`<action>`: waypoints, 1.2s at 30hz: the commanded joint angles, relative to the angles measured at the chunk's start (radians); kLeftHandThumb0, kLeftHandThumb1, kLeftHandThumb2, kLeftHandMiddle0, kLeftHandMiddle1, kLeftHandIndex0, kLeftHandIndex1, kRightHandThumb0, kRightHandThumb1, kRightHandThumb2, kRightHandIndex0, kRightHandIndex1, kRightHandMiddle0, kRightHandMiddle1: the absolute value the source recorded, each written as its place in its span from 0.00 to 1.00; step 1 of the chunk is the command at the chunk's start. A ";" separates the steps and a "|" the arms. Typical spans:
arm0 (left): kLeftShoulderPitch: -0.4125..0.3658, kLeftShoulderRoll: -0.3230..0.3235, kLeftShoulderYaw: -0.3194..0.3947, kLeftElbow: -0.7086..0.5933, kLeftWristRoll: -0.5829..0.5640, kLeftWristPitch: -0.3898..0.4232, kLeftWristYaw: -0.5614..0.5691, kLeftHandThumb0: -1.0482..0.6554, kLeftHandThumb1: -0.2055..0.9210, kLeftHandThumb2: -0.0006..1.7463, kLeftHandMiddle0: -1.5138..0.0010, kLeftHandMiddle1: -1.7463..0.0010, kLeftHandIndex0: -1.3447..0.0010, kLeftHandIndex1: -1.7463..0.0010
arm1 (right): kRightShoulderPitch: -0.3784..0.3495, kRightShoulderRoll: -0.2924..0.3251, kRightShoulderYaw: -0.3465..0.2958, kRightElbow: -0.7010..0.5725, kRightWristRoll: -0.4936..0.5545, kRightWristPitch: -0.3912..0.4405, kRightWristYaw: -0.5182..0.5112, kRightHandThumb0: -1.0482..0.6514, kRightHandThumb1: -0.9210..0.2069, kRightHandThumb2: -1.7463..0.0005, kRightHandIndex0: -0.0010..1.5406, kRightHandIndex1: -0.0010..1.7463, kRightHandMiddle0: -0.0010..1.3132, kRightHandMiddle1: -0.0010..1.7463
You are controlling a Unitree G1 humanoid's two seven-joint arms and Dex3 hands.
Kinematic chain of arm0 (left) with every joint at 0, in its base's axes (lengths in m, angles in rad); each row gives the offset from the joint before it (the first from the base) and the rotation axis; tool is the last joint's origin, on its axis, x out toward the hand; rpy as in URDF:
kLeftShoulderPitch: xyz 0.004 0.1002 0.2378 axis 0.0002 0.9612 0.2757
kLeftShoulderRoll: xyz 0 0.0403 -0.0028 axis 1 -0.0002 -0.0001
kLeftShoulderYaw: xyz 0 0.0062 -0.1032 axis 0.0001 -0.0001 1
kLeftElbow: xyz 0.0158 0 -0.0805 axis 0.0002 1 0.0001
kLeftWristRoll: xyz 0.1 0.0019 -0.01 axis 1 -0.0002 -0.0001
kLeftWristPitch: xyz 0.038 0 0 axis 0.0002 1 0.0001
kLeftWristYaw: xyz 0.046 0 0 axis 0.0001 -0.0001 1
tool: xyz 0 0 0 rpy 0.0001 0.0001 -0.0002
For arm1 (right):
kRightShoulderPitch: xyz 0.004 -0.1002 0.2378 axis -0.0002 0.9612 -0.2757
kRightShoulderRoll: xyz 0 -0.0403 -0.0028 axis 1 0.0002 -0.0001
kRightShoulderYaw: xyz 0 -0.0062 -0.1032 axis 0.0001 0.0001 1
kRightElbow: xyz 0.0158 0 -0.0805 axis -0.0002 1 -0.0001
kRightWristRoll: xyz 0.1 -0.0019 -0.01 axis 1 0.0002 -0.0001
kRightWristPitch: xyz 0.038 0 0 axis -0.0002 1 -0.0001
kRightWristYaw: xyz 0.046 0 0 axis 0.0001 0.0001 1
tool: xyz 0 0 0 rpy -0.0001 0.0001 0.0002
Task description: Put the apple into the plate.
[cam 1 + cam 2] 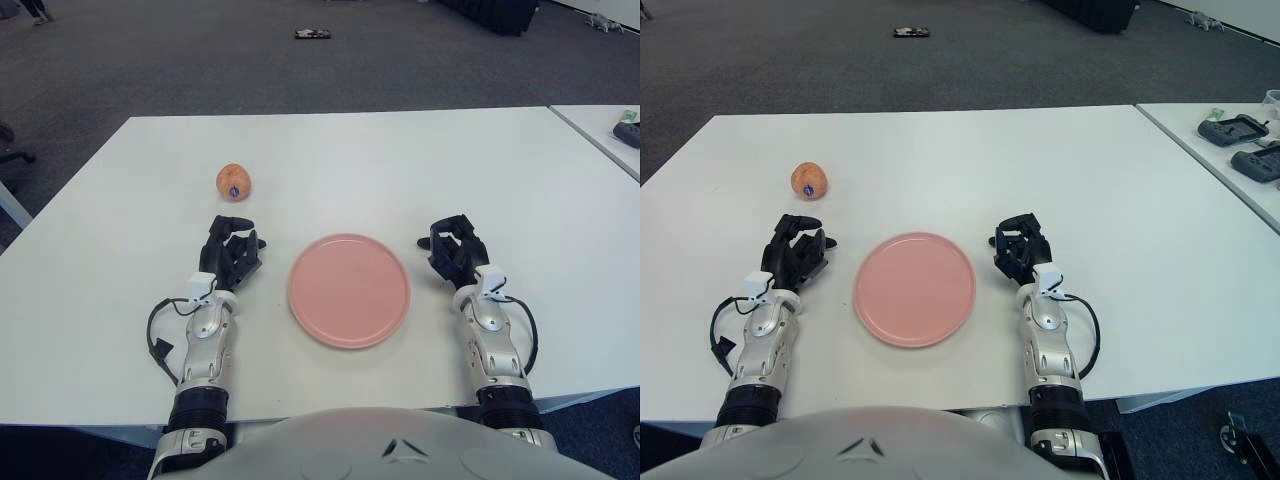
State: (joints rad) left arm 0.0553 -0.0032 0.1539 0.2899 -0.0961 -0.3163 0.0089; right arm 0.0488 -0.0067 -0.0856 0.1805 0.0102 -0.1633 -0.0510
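Apple (234, 182) sits on the white table (400, 160), just beyond the left hand (230, 255) fingertips, not touching. Pink plate (349, 290) lies between both hands; left and right hand (458, 250) fingers loosely curled, holding nothing.

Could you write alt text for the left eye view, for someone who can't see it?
An apple sits on a white table, just beyond the robot's left hand. A bare pink plate lies between that hand and the right hand; neither hand holds anything.
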 commanded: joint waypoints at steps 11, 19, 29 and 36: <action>0.013 -0.002 0.005 0.024 -0.010 0.004 0.000 0.39 0.82 0.47 0.62 0.14 0.76 0.00 | -0.001 -0.004 0.002 -0.006 -0.001 0.005 0.002 0.41 0.10 0.61 0.30 0.69 0.20 1.00; -0.006 0.005 -0.002 -0.002 0.078 -0.001 0.088 0.39 0.82 0.47 0.63 0.15 0.76 0.00 | 0.000 0.001 0.005 -0.009 0.000 0.002 0.000 0.41 0.09 0.62 0.29 0.69 0.19 1.00; -0.090 0.088 -0.014 -0.004 0.278 0.013 0.210 0.39 0.81 0.47 0.60 0.17 0.76 0.00 | -0.002 0.006 0.009 -0.014 -0.008 0.004 -0.012 0.40 0.10 0.61 0.30 0.68 0.20 1.00; -0.221 0.217 -0.047 0.010 0.469 0.091 0.277 0.40 0.83 0.46 0.59 0.18 0.77 0.00 | -0.004 0.005 0.012 -0.013 -0.013 0.000 -0.016 0.40 0.11 0.60 0.30 0.67 0.20 1.00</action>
State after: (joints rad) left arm -0.0839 0.1522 0.1264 0.2954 0.3006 -0.2536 0.2585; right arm 0.0516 -0.0046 -0.0756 0.1762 0.0005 -0.1632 -0.0626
